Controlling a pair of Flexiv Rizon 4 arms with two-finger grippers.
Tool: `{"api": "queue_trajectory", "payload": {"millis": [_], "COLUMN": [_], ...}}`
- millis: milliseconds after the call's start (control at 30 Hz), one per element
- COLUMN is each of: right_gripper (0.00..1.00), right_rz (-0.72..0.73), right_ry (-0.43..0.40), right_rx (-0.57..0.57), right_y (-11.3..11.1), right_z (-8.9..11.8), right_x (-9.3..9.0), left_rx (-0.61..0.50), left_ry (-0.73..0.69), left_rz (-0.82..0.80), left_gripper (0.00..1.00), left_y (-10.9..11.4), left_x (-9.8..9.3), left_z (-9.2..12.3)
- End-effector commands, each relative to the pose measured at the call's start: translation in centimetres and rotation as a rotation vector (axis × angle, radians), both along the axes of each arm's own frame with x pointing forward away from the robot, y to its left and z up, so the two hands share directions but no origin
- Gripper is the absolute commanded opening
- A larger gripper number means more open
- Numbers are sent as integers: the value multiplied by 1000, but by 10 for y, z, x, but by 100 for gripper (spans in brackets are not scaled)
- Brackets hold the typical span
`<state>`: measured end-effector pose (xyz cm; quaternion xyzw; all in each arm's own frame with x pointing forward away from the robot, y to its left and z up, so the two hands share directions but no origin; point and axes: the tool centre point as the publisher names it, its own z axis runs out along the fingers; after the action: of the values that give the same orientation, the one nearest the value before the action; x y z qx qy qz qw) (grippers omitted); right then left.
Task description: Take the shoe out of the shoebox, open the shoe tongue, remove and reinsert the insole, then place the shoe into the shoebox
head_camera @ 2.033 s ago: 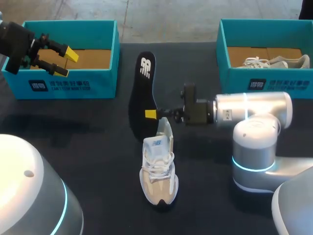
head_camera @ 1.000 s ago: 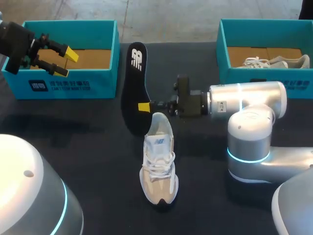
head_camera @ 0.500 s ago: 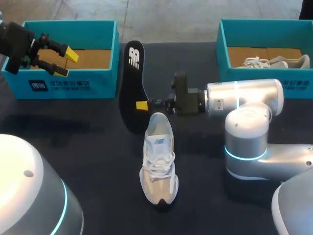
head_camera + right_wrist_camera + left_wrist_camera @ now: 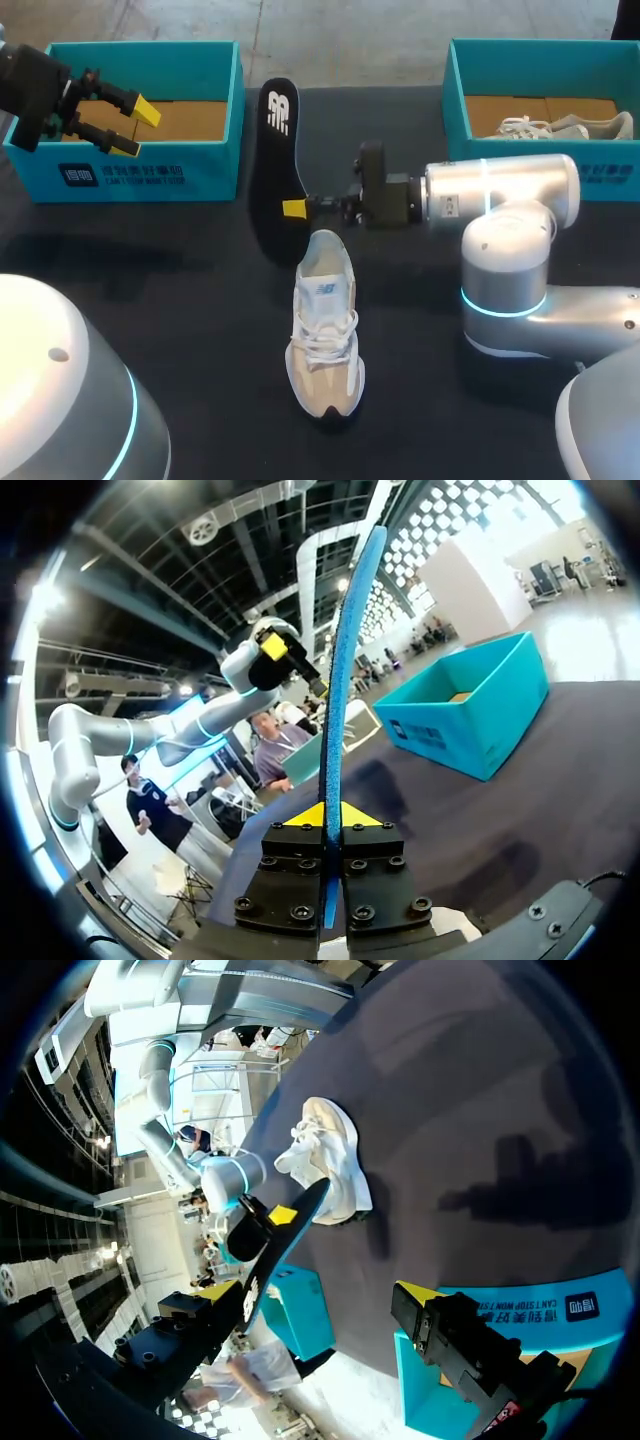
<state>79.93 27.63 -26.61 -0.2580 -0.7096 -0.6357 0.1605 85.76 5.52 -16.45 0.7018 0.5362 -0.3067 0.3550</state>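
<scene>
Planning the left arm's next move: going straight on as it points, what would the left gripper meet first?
Likely the insole held by the right gripper, past the left shoebox; height is unclear, so it might clip that box's wall first.

You have a table (image 4: 200, 300) draped in black cloth. At its far right corner sits a second teal box (image 4: 456, 100) with a brown cardboard floor. A pale laced shoe (image 4: 565, 127) lies inside it, along the near wall.
</scene>
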Motion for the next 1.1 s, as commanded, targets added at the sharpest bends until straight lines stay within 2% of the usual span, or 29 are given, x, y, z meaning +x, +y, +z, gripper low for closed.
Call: {"api": "queue_trajectory", "payload": {"millis": [33, 1100], "right_gripper": [0, 0], "right_rz": [4, 13], "right_ry": [4, 6], "right_rx": [-1, 21], "right_y": [-3, -33], "right_z": [-2, -16], "right_x": [2, 13], "left_rx": [2, 2], "left_ry": [-1, -1], "left_rz": [1, 1], "left_gripper": [100, 100], "left_y": [0, 0], "left_x": [-1, -1], "left_z": [0, 0]}}
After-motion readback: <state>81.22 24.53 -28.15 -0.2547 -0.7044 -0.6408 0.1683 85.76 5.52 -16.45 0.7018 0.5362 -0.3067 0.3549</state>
